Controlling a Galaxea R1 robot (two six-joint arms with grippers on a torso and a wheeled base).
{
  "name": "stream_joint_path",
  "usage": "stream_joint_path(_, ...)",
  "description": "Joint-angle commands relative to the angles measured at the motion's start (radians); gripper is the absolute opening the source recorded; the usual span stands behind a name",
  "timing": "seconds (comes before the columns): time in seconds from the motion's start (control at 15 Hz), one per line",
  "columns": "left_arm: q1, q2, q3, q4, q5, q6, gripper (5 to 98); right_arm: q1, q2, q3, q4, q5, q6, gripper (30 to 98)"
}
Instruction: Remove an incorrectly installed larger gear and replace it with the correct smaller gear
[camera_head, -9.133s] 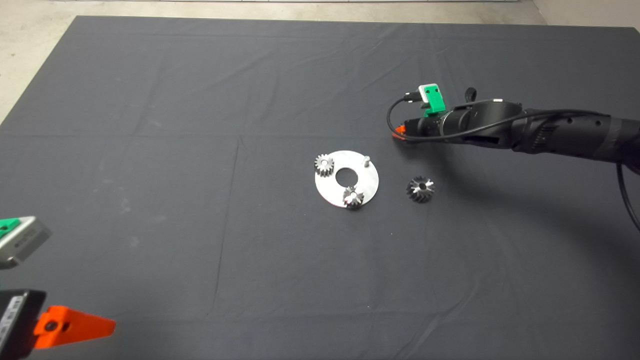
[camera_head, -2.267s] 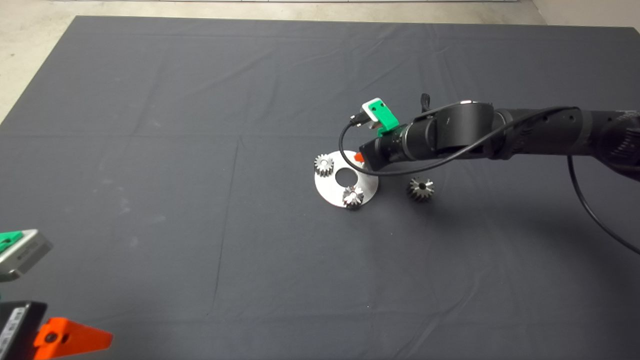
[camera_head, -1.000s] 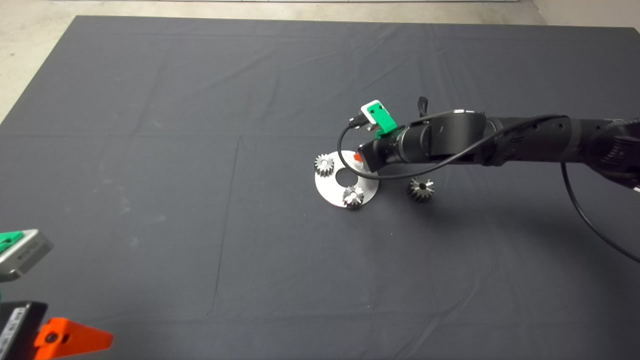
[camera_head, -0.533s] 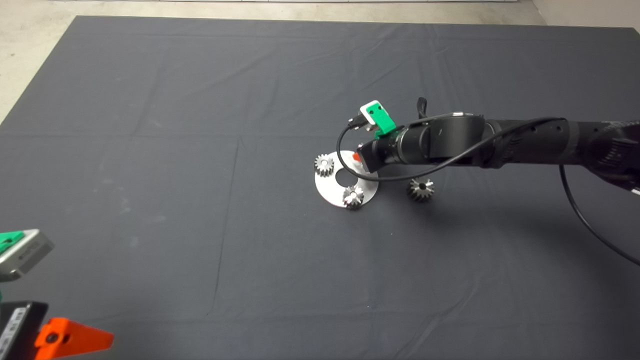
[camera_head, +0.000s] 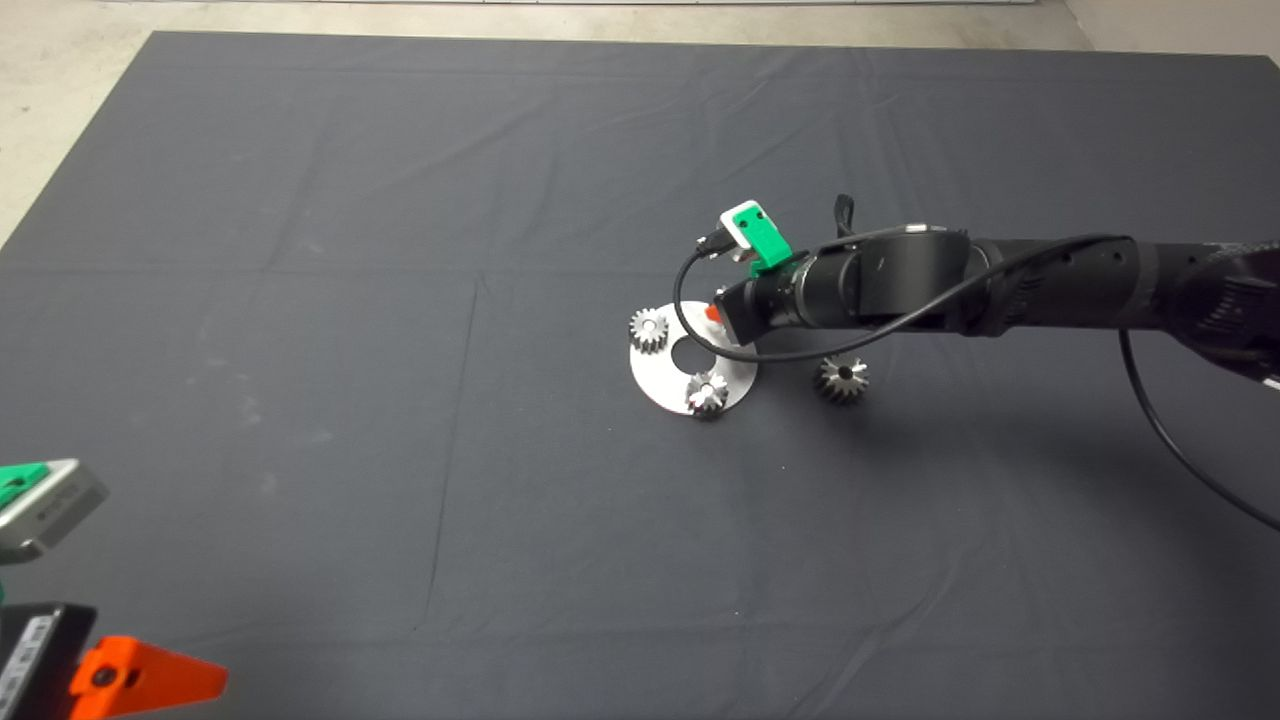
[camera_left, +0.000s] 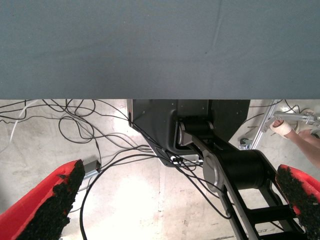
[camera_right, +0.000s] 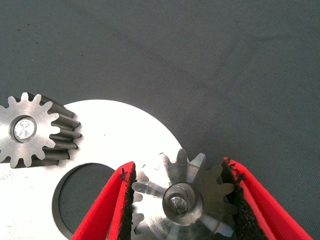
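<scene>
On the dark mat (camera_head: 300, 300), the right end effector (camera_right: 179, 197) clamps the smaller gear (camera_right: 182, 200) by its toothed rim on the pin; likely stiff, slick steel, while the left end effector (camera_left: 170, 200) waits wide open.

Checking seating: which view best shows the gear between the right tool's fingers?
Right wrist view: the smaller gear sits on a peg between the right tool's pads. Head view: hidden under the arm. Left wrist: absent.

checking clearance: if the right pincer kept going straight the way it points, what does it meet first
The right pincer already has the smaller gear between its fingers on a peg; pushing on would likely press that gear against the round metal plate beneath.
</scene>
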Motion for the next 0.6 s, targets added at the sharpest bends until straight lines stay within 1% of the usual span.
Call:
stream_joint_path(0.0,0.002,0.003,0.016,-0.013,0.004,-0.001,98.1,0.014,-0.008,0.006,-0.023,-0.001,-0.003,42.4)
stream_joint_path(0.53,0.004,0.005,0.015,-0.013,0.002,0.001,98.1,0.015,-0.013,0.010,-0.020,-0.001,-0.003,42.4)
